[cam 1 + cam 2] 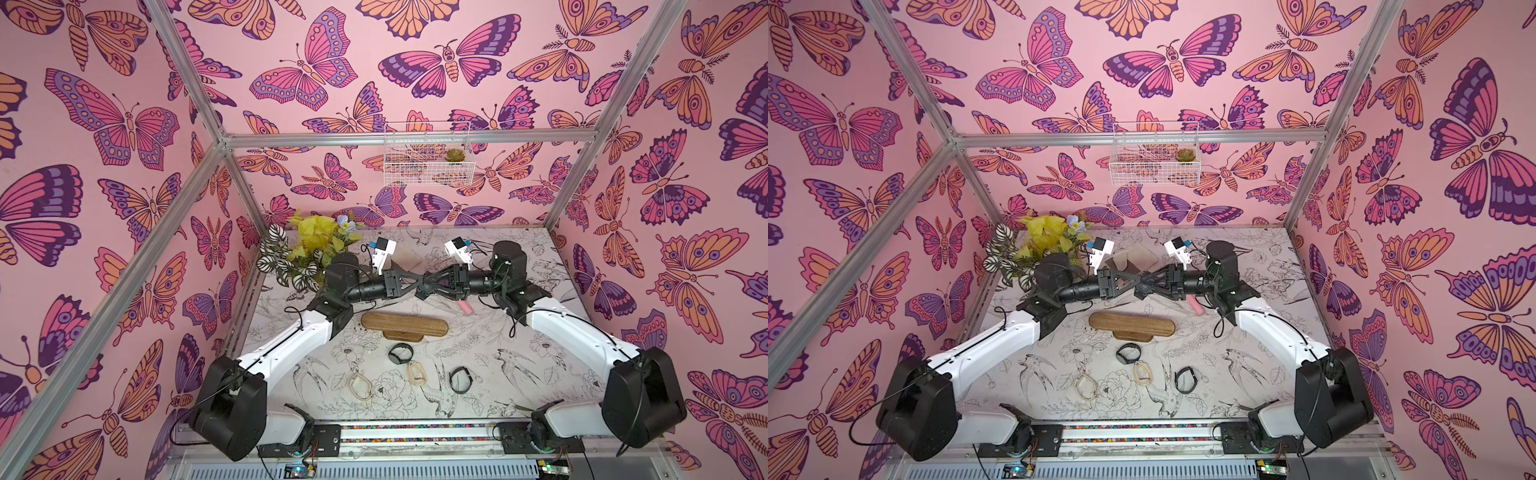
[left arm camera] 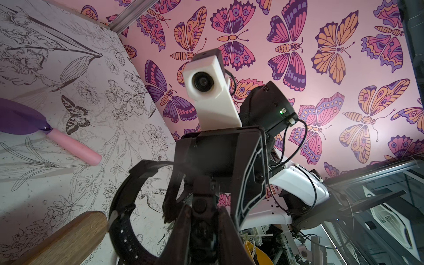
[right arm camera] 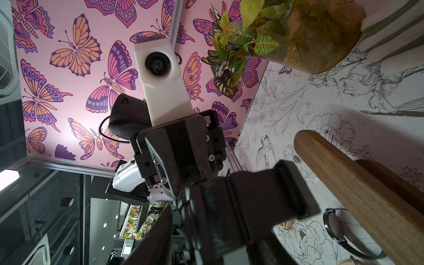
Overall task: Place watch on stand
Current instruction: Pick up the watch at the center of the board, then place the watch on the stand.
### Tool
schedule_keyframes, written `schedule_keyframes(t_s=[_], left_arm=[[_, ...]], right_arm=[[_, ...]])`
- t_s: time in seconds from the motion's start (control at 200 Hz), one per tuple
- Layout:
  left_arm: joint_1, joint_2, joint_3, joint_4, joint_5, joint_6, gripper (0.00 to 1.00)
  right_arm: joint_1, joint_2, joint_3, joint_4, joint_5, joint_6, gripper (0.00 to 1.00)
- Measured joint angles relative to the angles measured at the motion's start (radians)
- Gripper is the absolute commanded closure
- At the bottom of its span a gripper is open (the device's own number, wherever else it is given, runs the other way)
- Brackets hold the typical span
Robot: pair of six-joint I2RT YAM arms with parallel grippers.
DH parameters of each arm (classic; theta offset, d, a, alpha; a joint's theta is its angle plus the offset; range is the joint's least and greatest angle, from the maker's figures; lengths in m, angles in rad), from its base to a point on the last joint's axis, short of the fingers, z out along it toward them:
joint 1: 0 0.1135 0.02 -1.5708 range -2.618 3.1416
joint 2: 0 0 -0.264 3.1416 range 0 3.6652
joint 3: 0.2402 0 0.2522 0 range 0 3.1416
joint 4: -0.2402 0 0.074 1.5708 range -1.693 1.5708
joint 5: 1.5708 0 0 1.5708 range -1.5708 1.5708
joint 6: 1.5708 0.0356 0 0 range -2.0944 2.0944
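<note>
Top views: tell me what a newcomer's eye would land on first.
The pink butterfly wallpaper on every wall grabs attention first. Next, the left arm and right arm meet tip to tip over the middle of the table, with a black watch between them. Just nearer the camera sits the wooden stand, with nothing on it.

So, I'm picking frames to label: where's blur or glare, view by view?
In both top views, evenly lit and sharp; in the left wrist view, the watch is blurred up close; in the right wrist view, it is soft and a light panel glares.
</note>
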Motion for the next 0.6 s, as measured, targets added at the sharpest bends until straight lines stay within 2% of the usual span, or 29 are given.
schedule_keyframes(t_s=[0.35,0.601], left_arm=[[0.016,0.013,0.000,0.007,0.006,-0.024,0.85],[0.096,0.013,-0.036,0.097,0.007,-0.114,0.86]], right_arm=[[0.002,-0.058,-0.006,-0.022,0.002,-0.020,0.30],[0.002,-0.085,-0.024,-0.080,0.001,-0.064,0.27]])
